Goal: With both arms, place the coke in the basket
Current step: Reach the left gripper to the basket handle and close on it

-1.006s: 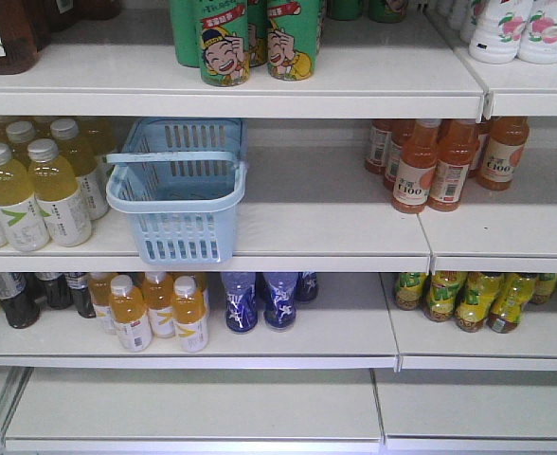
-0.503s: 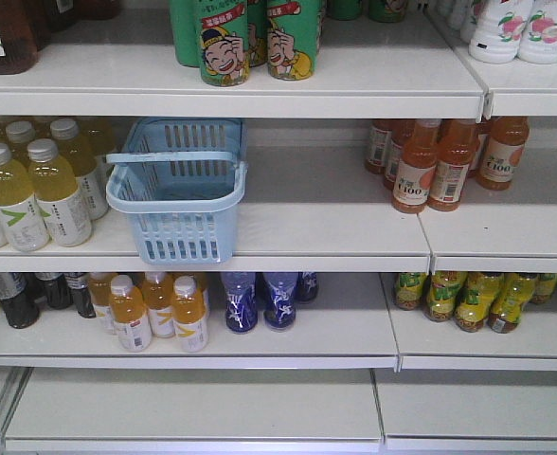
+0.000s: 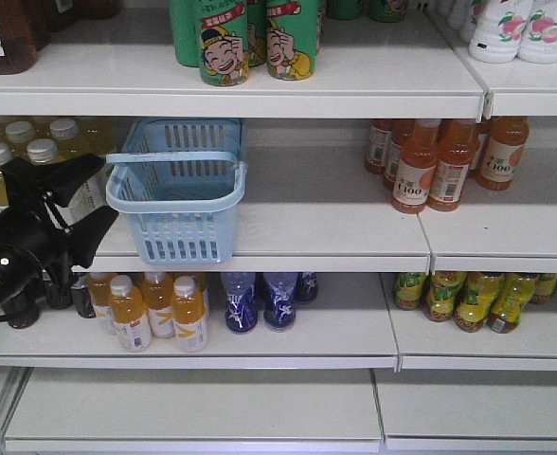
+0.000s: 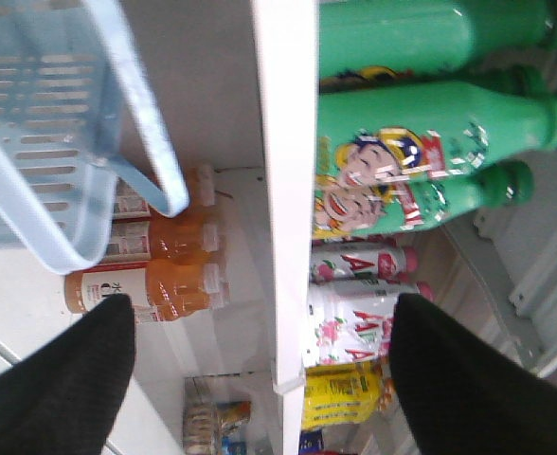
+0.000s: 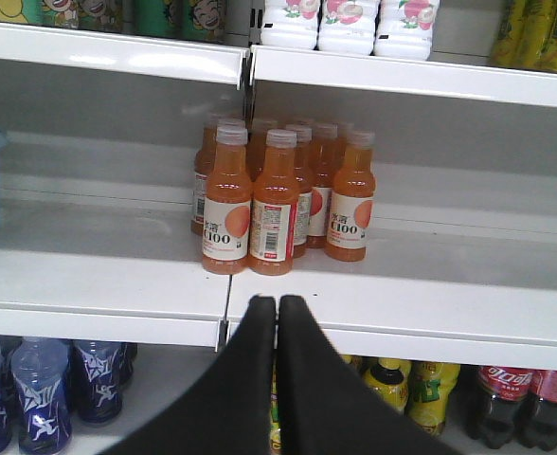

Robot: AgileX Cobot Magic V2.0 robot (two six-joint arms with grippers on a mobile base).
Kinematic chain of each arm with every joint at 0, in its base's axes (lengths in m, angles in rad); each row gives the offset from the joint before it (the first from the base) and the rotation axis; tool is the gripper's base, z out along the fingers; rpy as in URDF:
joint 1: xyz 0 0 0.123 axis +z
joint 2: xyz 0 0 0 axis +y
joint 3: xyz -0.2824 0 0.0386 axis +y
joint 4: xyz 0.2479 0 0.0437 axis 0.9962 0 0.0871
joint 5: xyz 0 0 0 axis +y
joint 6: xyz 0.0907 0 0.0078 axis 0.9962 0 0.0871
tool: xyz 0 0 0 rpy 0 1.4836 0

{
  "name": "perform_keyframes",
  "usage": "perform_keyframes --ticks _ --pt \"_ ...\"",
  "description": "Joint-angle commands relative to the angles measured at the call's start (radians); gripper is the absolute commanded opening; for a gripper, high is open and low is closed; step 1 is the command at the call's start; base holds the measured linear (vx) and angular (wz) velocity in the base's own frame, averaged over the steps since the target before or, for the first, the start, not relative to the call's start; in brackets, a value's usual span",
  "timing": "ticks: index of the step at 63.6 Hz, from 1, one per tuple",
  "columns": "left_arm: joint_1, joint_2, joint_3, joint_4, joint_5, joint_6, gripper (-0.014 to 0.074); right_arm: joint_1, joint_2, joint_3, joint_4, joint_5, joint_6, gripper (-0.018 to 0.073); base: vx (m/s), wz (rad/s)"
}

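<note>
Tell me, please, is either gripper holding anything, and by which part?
Nothing is held: the left gripper is open and empty, and the right gripper is shut on nothing.

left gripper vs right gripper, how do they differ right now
The left gripper has its jaws wide apart; the right gripper has its jaws pressed together. The left gripper shows in the front view, just left of the basket; the right gripper is not in that view and faces the orange bottles. Both are black and hold nothing.
</note>
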State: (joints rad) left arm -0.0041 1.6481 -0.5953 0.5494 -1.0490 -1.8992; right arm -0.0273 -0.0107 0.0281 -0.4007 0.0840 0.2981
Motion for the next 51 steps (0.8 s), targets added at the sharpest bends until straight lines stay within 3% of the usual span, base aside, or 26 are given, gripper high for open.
perform_keyframes --ticks 1,15,51 --pt "-0.005 0.054 -0.05 -0.07 -0.13 -0.01 0.0542 -0.002 -0.013 0.007 -0.011 -0.065 -0.006 -0.0005 0.0 0.0" --pt "-0.005 0.207 -0.218 -0.031 -0.212 -0.03 0.0542 -0.002 -0.013 0.007 -0.011 -0.065 -0.006 -0.0005 0.0 0.0" --pt "-0.005 0.323 -0.444 -0.05 -0.023 -0.065 0.0541 -0.002 -0.013 0.007 -0.011 -0.065 -0.006 -0.0005 0.0 0.0"
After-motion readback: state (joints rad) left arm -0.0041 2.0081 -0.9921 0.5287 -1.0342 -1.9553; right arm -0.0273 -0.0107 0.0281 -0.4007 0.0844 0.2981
